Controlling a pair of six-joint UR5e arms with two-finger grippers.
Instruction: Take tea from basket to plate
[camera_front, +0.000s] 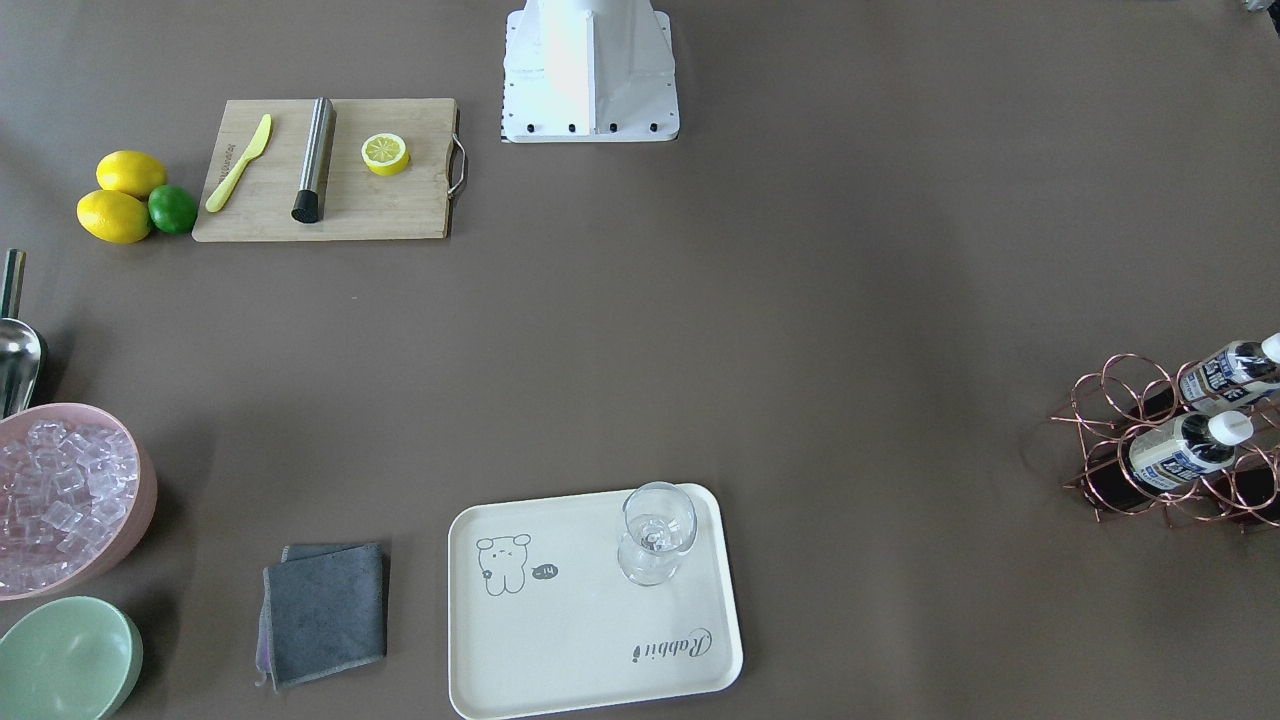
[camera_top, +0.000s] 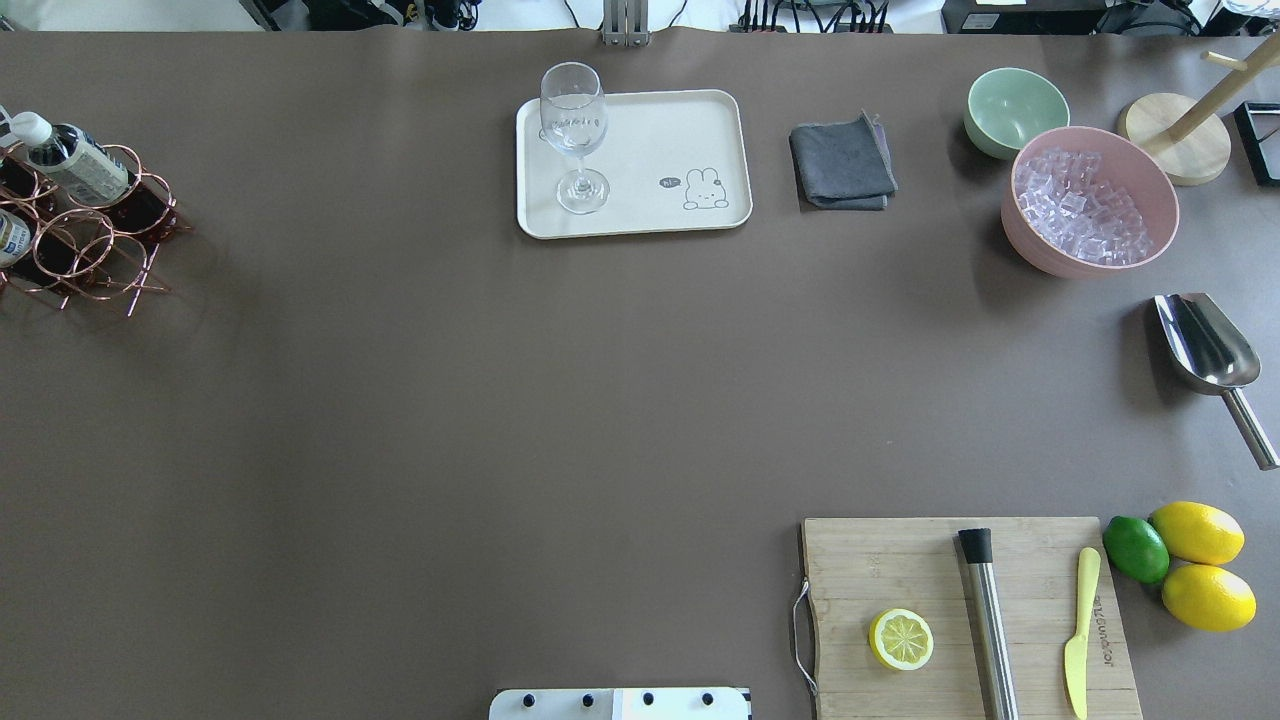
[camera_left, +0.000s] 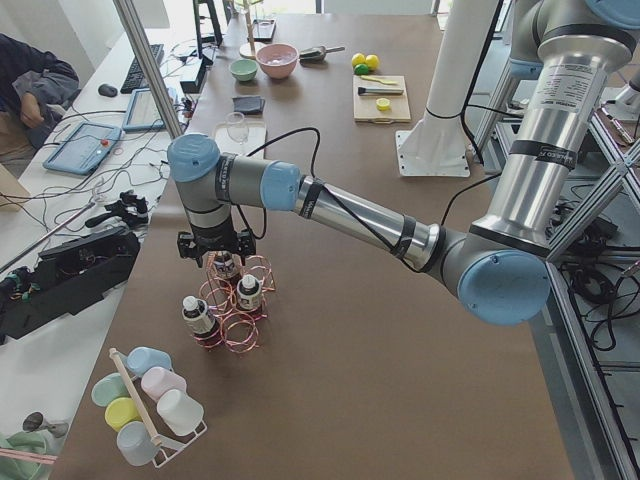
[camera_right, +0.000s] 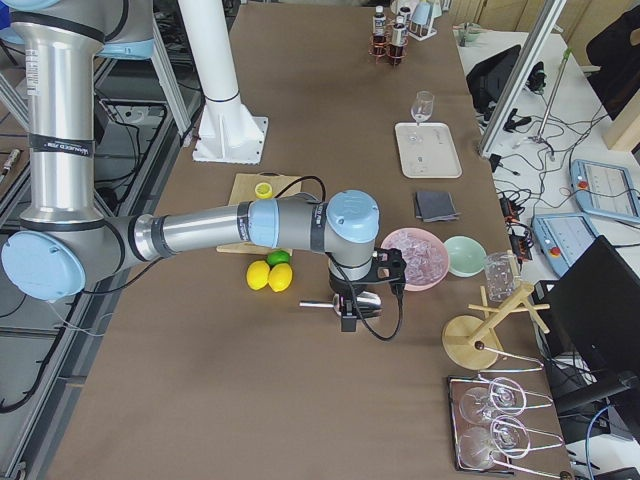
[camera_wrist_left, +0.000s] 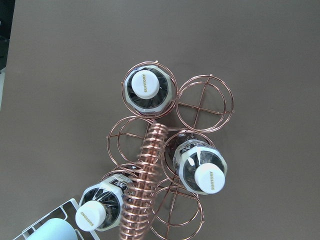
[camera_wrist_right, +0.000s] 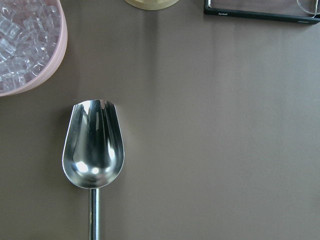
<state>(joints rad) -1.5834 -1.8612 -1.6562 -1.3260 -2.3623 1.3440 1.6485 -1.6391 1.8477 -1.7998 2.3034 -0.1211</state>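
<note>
Ref: clock dirs per overhead view, 12 = far side from robot.
Desk: brown-covered desk (camera_front: 800, 350).
Tea: three small plastic tea bottles (camera_wrist_left: 145, 86) with dark reddish-brown liquid, white caps and white/blue labels. All stand upright in the basket rings. In the left wrist view they sit at approx. 11, 4 and 7 o'clock of the coil handle.
Basket: rose-gold copper wire-ring basket (camera_wrist_left: 148, 165) with a coiled wire handle, at the desk's 10 o'clock edge.
Plate: cream-white rect. plate (camera_top: 650, 130) with rounded corners and a small animal drawing, at 12 o'clock, well apart from the basket. A clear stemmed glass (camera_top: 574, 120) stands upright at its 9 o'clock end.
Left gripper (camera_left: 214, 250): hangs directly over the basket, well above the caps. It touches no bottle or cap; contact with the basket can't be judged. Jaws are wide open, and nothing is held.
Right gripper (camera_right: 347, 318): over the steel scoop (camera_wrist_right: 93, 150) at 3 o'clock. Jaws are wide open.
Other items: pink bowl of ice cubes (camera_top: 1090, 200) at 2 o'clock, with a pale green bowl (camera_top: 1015, 110) just beside it. A folded grey cloth (camera_top: 842, 165) lies between plate and green bowl. A bamboo board (camera_top: 1030, 590) at 5 o'clock carries a half lemon (camera_top: 901, 640), a steel cylinder (camera_top: 988, 630) and a yellow knife (camera_top: 1080, 630). Two lemons (camera_top: 1197, 532) and a lime (camera_top: 1135, 548) sit at the board's 3 o'clock side.
</note>
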